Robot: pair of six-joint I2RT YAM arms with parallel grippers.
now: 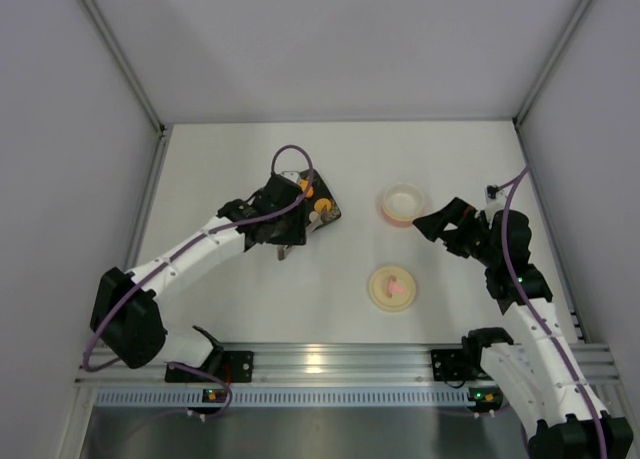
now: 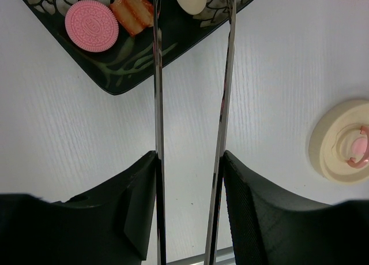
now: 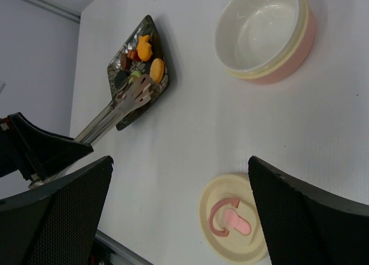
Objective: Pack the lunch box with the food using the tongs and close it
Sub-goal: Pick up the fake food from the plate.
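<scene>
Tongs (image 2: 157, 103), slim silvery V, in left claw's (image 2: 190, 158) grip; right claw (image 3: 180, 161) agape, empty.

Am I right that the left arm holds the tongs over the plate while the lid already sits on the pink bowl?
Not quite: the lid lies on the table, apart from the open pink bowl, as the right wrist view shows.

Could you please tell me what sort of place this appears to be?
Probably a robotics lab test cell: a white table boxed in by plain grey walls, and two arms bolted to an aluminium rail.
</scene>
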